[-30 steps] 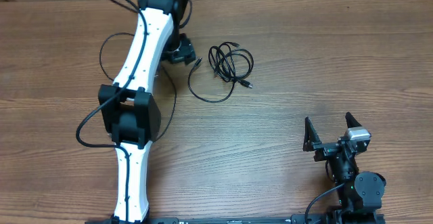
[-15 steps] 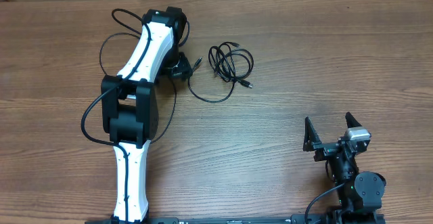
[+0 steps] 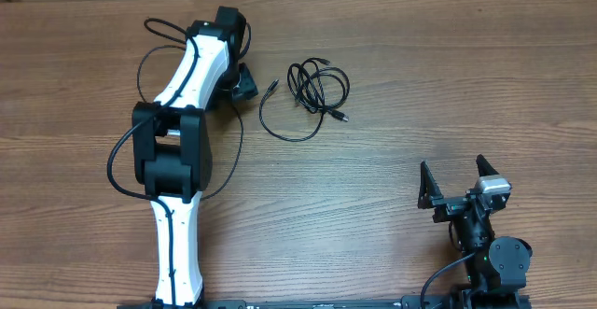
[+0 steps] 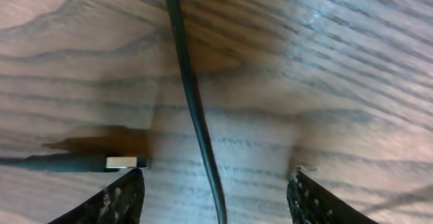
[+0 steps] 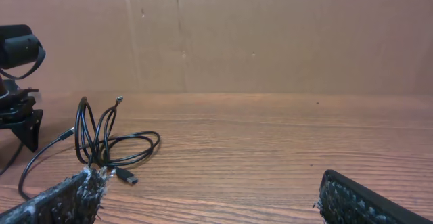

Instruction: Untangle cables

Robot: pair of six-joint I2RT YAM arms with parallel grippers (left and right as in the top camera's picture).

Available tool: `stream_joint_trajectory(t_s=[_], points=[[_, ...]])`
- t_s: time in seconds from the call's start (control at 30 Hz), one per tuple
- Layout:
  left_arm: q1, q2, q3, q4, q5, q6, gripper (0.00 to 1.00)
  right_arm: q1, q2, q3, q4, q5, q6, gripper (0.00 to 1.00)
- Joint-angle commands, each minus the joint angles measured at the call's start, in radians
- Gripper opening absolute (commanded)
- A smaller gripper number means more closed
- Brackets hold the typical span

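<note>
The left hand (image 4: 215,187), jaws narrowed yet open on nothing, had edged left from the cables (image 3: 317,88) coiled far-centre on the tabletop (image 3: 420,94), one plug (image 4: 124,162) just beside it, so untangling seemed unstarted.

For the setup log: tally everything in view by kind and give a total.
Robot arms: 2 (left arm, right arm)
Pincers: 2 (left pincer, right pincer)
Cable tangles: 1 (cables, too intertwined to count singly)
Loose cables: 1 (under the left arm)
Total: 6
</note>
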Motion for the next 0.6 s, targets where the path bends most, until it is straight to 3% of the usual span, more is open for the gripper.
stream_joint_trajectory(t_s=[0.0,0.13,0.4,0.5,0.57], points=[[0.023,0.003,-0.013,0.020,0.065,-0.017,0.63,-0.002,-0.001,-0.010,0.004,0.005,-0.006,1.00],[0.034,0.003,-0.032,0.034,0.115,-0.017,0.54,-0.002,-0.001,-0.010,0.004,0.005,-0.006,1.00],[0.033,0.003,-0.141,0.070,0.109,-0.016,0.50,-0.002,-0.001,-0.010,0.004,0.005,-0.006,1.00],[0.035,0.003,-0.201,0.089,0.092,-0.016,0.29,-0.002,-0.001,-0.010,0.004,0.005,-0.006,1.00],[0.035,0.003,-0.217,0.089,0.090,-0.016,0.25,-0.002,-0.002,-0.010,0.004,0.005,-0.006,1.00]])
